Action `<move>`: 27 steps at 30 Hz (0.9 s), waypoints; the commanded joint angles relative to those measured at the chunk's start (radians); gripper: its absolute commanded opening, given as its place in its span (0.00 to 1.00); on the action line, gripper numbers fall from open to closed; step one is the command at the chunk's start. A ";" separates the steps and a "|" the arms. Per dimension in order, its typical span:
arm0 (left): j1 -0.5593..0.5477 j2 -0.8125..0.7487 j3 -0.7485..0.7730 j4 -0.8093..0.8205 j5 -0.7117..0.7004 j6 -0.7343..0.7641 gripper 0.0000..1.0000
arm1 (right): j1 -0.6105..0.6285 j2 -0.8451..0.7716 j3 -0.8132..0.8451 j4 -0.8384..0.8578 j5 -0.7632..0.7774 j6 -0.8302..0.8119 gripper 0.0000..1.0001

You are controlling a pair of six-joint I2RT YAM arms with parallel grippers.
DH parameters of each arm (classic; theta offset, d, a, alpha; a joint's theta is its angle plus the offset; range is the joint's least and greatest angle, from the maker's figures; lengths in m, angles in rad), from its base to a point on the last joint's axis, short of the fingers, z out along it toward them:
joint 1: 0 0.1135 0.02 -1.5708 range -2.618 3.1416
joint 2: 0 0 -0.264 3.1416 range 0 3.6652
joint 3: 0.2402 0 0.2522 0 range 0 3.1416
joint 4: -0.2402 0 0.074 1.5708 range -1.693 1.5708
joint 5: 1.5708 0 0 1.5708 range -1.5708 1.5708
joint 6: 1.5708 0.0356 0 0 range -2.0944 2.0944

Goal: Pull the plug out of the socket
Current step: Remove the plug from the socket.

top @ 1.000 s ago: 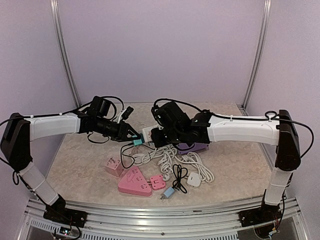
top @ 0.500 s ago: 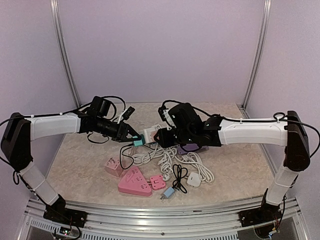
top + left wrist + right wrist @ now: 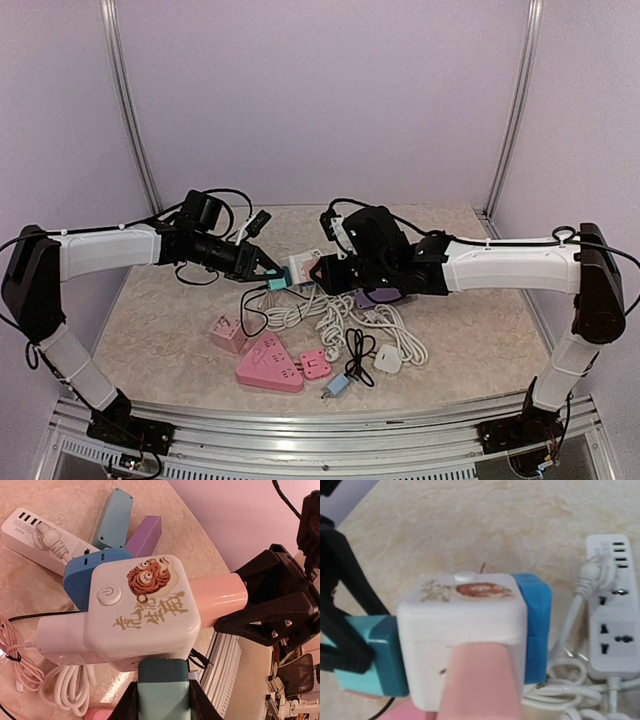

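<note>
Your left pincer (image 3: 163, 702) is clamped on the teal plug (image 3: 163, 680), with a black finger pressed to each side of it. That plug sits flush against one face of the white cube socket (image 3: 142, 612), seated and not yet pulled out. Your right pincer (image 3: 231, 600) is closed on the pink plug (image 3: 217, 596), which juts from another face of the same cube. The socket is therefore held between your two arms, above the bench (image 3: 160, 310) and near its middle. A blue plug (image 3: 85, 575) fills a third face, and a white plug (image 3: 60, 635) with a thin pale lead comes out beside it. The face turned to your left wrist camera carries a tiger drawing and a round power button (image 3: 109, 595). On the bench below lies a white power strip (image 3: 30, 527) with a white plug pushed into it, and a teal block (image 3: 114, 520) and a purple block (image 3: 145, 535) lie just beside it. Nearer the arm bases, the overhead view shows a coil of white cable (image 3: 340, 318), a pink triangular strip (image 3: 268, 366) and a small pink cube adapter (image 3: 228, 332).
</note>
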 commanded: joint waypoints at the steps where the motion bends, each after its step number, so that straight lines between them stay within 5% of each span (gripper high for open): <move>1: -0.011 -0.008 0.028 -0.012 -0.031 -0.007 0.00 | 0.040 0.021 0.092 -0.073 0.221 -0.004 0.00; 16: 0.016 -0.001 0.028 -0.036 -0.096 -0.031 0.00 | 0.103 0.168 0.332 -0.362 0.508 -0.013 0.00; 27: 0.011 -0.025 0.040 -0.007 0.135 0.044 0.00 | 0.007 -0.012 0.043 0.012 0.117 -0.020 0.00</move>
